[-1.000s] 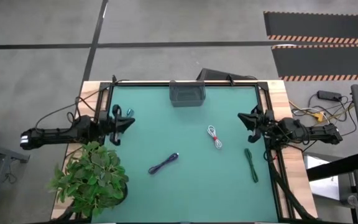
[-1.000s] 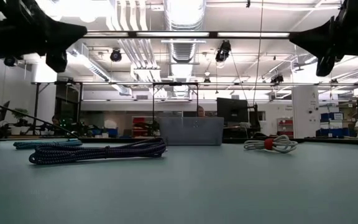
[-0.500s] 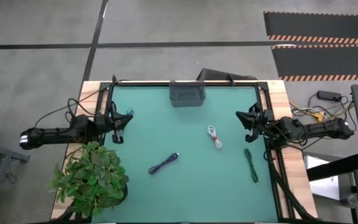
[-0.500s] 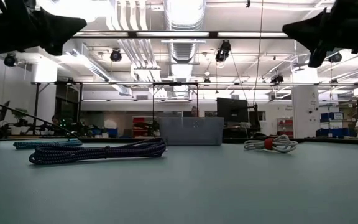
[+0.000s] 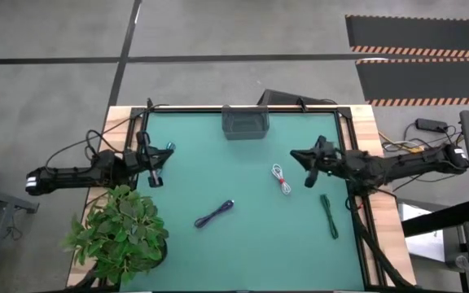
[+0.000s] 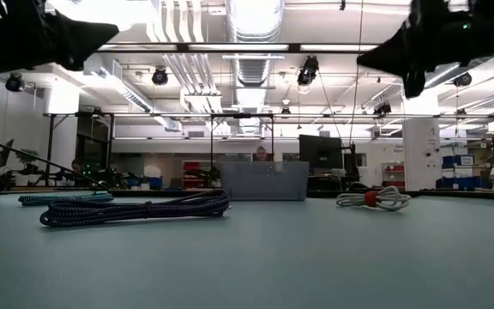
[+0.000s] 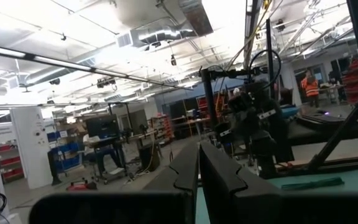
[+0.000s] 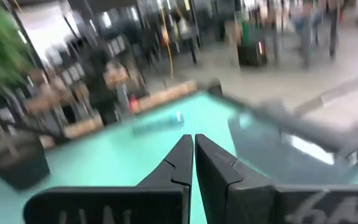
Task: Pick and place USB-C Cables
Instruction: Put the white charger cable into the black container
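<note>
Four cable bundles lie flat on the green mat. The white-and-red one (image 5: 281, 179) (image 6: 373, 199) is right of centre, the purple one (image 5: 214, 214) (image 6: 135, 209) is nearer the front, the dark green one (image 5: 329, 216) is by the right edge, and the blue one (image 5: 167, 148) (image 6: 65, 198) is at the left. My left gripper (image 5: 155, 159) (image 7: 197, 147) hovers shut above the mat beside the blue bundle. My right gripper (image 5: 301, 157) (image 8: 193, 138) is shut and held high, just right of the white-and-red bundle. The grey tray (image 5: 245, 122) (image 6: 264, 180) stands at the far edge.
A potted plant (image 5: 120, 232) fills the near left corner. A black frame rail (image 5: 243, 108) runs along the far edge behind the tray. Loose black wires (image 5: 80, 146) trail off the table's left side. Open mat lies between the bundles.
My right gripper has reached from the right edge toward the table's centre, ending close to the white-and-red bundle, still high above the mat. My left gripper has drawn back slightly toward the left edge. No cable has moved.
</note>
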Motion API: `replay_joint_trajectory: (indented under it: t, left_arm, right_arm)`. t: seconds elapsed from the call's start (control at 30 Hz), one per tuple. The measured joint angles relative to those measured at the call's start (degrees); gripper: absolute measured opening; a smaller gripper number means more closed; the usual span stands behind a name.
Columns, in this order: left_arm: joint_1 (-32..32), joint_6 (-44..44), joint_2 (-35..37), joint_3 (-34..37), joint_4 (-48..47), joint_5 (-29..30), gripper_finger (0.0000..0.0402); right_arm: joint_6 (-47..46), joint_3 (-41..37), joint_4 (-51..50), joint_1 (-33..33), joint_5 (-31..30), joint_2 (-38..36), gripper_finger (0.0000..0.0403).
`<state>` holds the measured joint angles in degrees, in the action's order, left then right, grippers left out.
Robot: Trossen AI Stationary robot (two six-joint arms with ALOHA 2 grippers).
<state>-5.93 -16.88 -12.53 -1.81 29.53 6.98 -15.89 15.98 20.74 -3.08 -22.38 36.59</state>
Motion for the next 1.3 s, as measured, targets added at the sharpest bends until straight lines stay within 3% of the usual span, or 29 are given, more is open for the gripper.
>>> replay_joint_trajectory:
  t: [0.2, 0.43, 0.6, 0.77, 0.97, 1.3]
  left_arm:
    - [0.00, 0.00, -0.71, 0.01, -0.03, 0.00, 0.0000]
    - [0.00, 0.07, -0.61, -0.02, -0.04, 0.00, 0.0000]
    - [0.00, 1.51, -1.24, -0.02, -0.02, -0.02, 0.0000]
    - [0.00, 2.35, -1.36, -0.02, -0.01, 0.52, 0.0000]
    - [0.02, 3.04, -1.29, -0.02, 0.01, 1.65, 0.0000]
    - [0.00, 3.04, -1.27, -0.32, 0.46, 5.49, 0.0000]
  right_arm:
    - [-5.89, 8.21, -16.66, -0.03, 0.11, 5.54, 0.0009]
    - [-16.37, 20.30, -44.89, -0.01, 0.44, 12.67, 0.0009]
    - [-26.77, 28.32, -63.60, -0.03, 5.78, 18.01, 0.0009]
    - [-33.26, 30.47, -66.30, -0.03, 12.37, 22.62, 0.0009]
    - [-36.03, 31.88, -66.49, -0.01, 12.94, 27.93, 0.0022]
    - [-35.61, 37.43, -66.49, -0.01, 13.24, 37.70, 0.0140]
